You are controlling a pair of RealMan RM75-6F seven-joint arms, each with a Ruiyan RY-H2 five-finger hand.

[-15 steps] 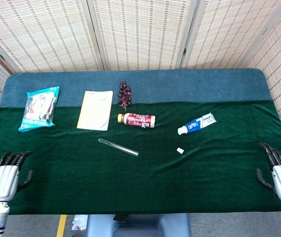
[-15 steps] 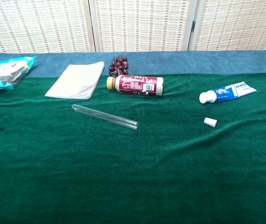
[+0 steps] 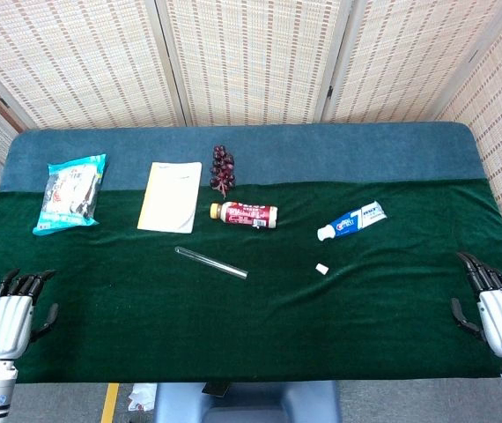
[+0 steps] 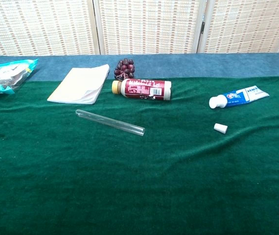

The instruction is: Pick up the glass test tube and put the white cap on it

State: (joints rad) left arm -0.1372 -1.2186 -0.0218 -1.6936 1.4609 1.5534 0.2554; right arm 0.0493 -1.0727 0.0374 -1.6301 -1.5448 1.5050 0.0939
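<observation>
A clear glass test tube (image 3: pixel 210 262) (image 4: pixel 110 122) lies flat on the green cloth near the table's middle. The small white cap (image 3: pixel 321 268) (image 4: pixel 220 128) lies on the cloth to its right, well apart from it. My left hand (image 3: pixel 13 313) hovers at the near left corner, fingers apart, holding nothing. At the near right edge is my right hand (image 3: pixel 494 304), fingers also apart and empty. Neither hand appears in the chest view.
Behind the tube lie a red-labelled bottle (image 3: pixel 245 213), a bunch of dark grapes (image 3: pixel 222 167), a pale notebook (image 3: pixel 171 196) and a snack bag (image 3: pixel 71 191). A blue-and-white toothpaste tube (image 3: pixel 350 220) lies behind the cap.
My right hand has shifted slightly left along the near right edge. The left hand and the objects have not moved.
</observation>
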